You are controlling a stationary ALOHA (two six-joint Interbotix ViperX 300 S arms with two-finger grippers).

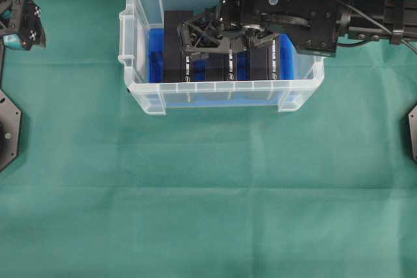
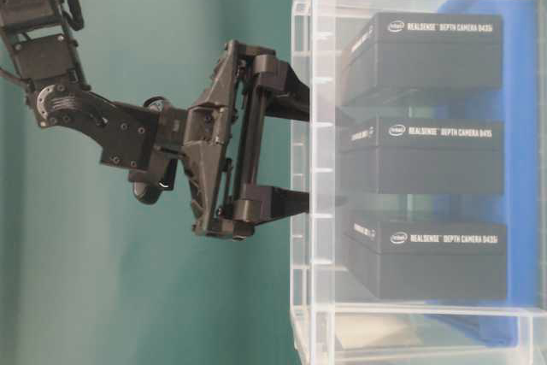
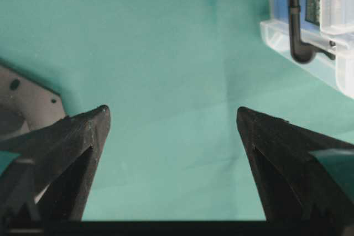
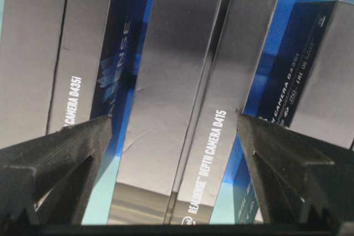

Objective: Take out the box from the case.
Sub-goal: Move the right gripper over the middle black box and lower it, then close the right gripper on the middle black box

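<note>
The case [image 1: 221, 89] is a clear plastic bin with a blue bottom, and three black camera boxes stand side by side in it. My right gripper [image 1: 218, 40] hangs open over the middle box [image 4: 188, 109]. One finger sits on each side of that box without touching it. From table level, the right gripper [image 2: 301, 153] has its fingertips at the case's rim [image 2: 312, 297], in line with the middle box [image 2: 423, 156]. My left gripper [image 1: 26, 24] is open at the far left, with only green cloth between its fingers [image 3: 88, 131].
The left box [image 1: 174, 47] and the right box [image 1: 268, 62] flank the middle one closely. A corner of the case [image 3: 310, 31] shows at the upper right of the left wrist view. Green cloth [image 1: 208, 193] covers the table.
</note>
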